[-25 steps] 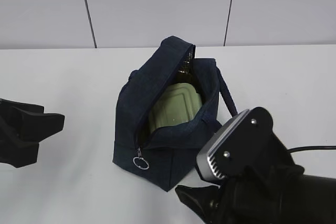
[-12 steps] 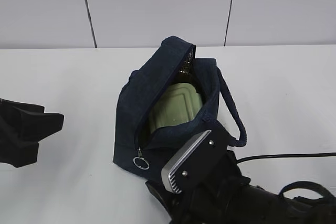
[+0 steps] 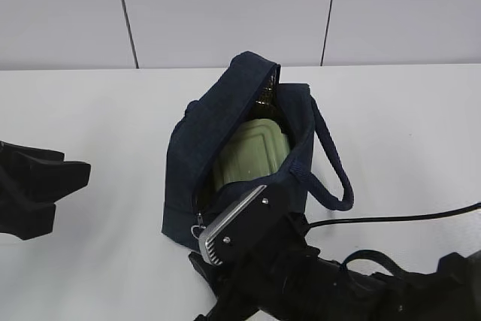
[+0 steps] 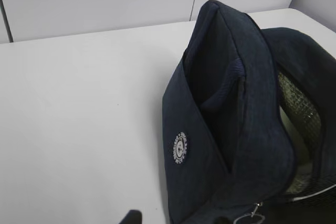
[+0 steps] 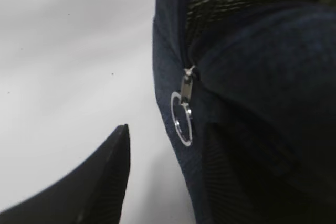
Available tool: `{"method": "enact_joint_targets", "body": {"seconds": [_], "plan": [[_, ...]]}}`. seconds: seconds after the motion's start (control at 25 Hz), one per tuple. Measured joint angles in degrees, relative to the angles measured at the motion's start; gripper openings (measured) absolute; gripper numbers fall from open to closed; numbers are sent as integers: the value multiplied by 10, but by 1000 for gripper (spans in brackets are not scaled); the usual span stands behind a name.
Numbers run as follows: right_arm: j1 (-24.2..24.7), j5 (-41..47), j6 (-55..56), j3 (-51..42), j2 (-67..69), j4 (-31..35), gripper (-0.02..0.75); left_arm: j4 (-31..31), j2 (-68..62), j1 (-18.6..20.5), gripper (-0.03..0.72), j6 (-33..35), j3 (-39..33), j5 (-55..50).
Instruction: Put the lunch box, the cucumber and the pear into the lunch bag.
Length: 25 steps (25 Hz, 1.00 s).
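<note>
The white table (image 3: 90, 110) has lots of bare room on the left side and behind the lunch bag (image 3: 225, 133). The lunch bag sits in the middle, away from every table edge I can see. A gray wall (image 3: 225, 5) runs along the far edge of the table.

My right gripper (image 5: 173, 182) is down low at the front corner of the bag. Its fingers are spread apart. One dark finger (image 5: 89, 187) is over the table beside the bag. The other is against the blue cloth. The silver ring pull (image 5: 181, 116) hangs between them. Nothing is pinched. In the outside view my right arm covers the bottom front of the bag, so there is little room there.

My left gripper (image 3: 34, 193) waits far off at the left edge, well apart from the bag. Its jaws look spread, with nothing in them.

The bag's top is open. The lunch box (image 3: 252, 155) is inside, with its pale green lid showing. The silvery lining (image 4: 302, 108) shows inside too. The handle (image 3: 331, 163) loops out on the right. I cannot see the cucumber or the pear.
</note>
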<state>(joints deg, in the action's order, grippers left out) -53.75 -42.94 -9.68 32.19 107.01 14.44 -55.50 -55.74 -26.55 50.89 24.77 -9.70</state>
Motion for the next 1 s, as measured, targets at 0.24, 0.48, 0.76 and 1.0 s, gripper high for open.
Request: {"method": "enact_joint_targets", "body": {"seconds": [0.24,0.48,0.76,1.0], "plan": [[0,7,0,24,26,34,354,0,0,0,251,0,0,0],[0,19,0,37,39,22,354,0,0,0,244,0,0,0],[0,28,0,40,41,15,309,0,0,0,242,0,0,0],[1,27,0,41,41,15,242,0,0,0,242,0,0,0]]}}
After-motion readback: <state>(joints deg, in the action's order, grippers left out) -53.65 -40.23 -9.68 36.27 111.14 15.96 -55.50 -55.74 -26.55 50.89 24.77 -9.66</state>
